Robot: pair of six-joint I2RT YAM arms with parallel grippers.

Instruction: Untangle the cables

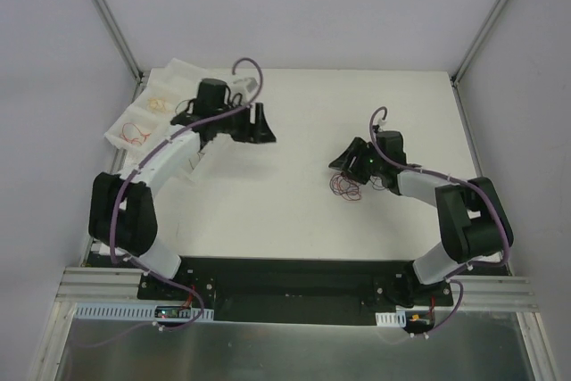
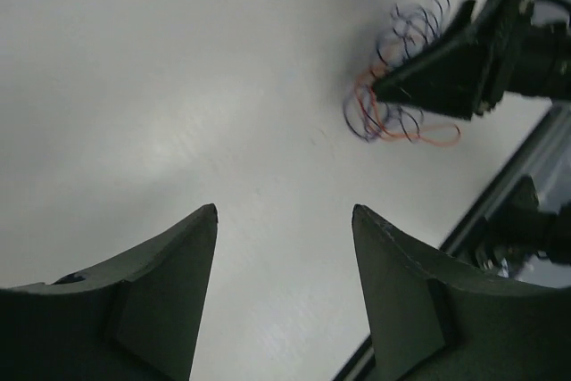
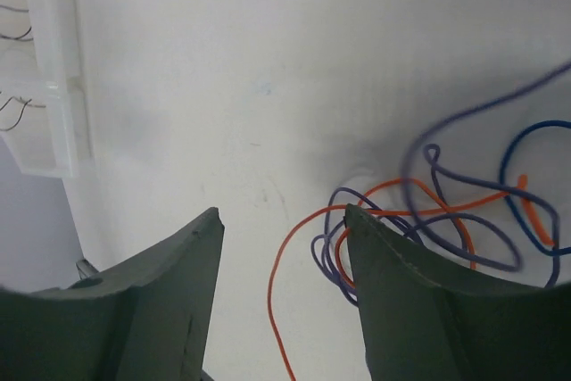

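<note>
The cables (image 1: pixel 346 188) lie as one small tangle of thin red, orange, purple and blue loops on the white table, right of centre. My right gripper (image 1: pixel 343 165) hovers just over the tangle's far edge. In the right wrist view it (image 3: pixel 281 211) is open; an orange wire (image 3: pixel 277 283) runs between the jaws, and purple loops (image 3: pixel 464 220) and a blue wire (image 3: pixel 513 144) lie by the right finger. My left gripper (image 1: pixel 264 128) is open and empty, well left of the tangle. The left wrist view shows its open jaws (image 2: pixel 285 211) and, far off, the tangle (image 2: pixel 393 104) under the right gripper (image 2: pixel 446 69).
White trays or bags (image 1: pixel 136 131) holding sorted thin wires sit at the table's far left corner; one shows in the right wrist view (image 3: pixel 53 86). Grey walls and frame posts bound the table. Black base rail (image 1: pixel 285 269) runs along the near edge.
</note>
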